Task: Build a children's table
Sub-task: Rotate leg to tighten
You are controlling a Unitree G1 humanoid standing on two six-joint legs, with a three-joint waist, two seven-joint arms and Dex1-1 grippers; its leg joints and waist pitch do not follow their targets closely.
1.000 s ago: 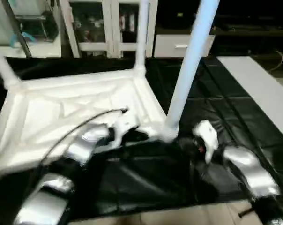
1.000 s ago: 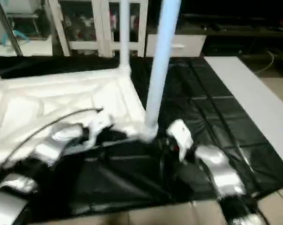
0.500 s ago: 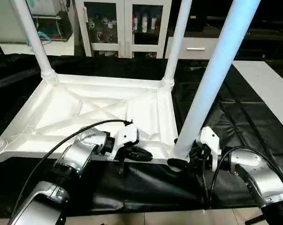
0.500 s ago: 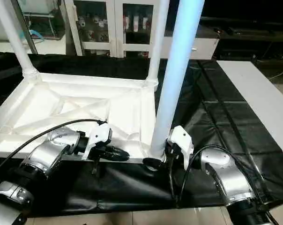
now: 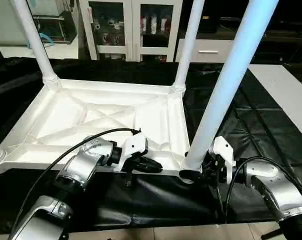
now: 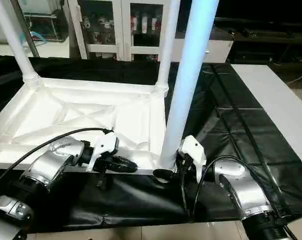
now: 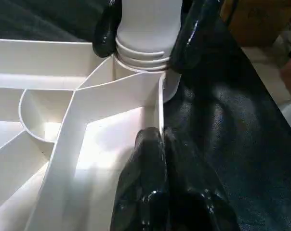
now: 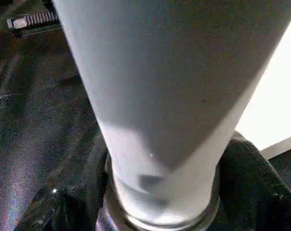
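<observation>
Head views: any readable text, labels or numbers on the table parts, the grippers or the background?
None readable.
Table top and near leg: plain white, no markings.
Left gripper and right gripper: no labels visible.
Bottles in the glass cabinet: labels too small to read.

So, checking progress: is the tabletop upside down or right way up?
Upside down: the tabletop shows its X-ribbed underside, with the legs pointing up.
</observation>
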